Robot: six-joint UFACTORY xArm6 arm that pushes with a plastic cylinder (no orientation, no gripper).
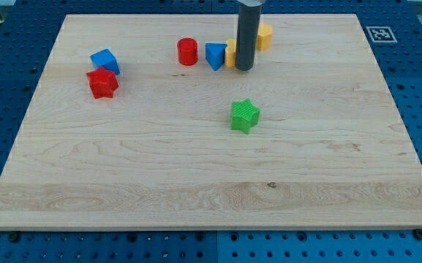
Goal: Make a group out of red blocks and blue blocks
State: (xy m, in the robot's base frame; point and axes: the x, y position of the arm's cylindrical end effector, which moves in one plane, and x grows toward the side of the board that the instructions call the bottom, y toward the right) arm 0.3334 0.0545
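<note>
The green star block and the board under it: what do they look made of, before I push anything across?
Green star block: looks like moulded or printed plastic, matte, with fine ridges showing on its top face; the exact type is uncertain.
Board: looks like light wood, smooth with a low sheen; long grain lines and a small dark knot show.
My tip stands by the blue triangular block.
</note>
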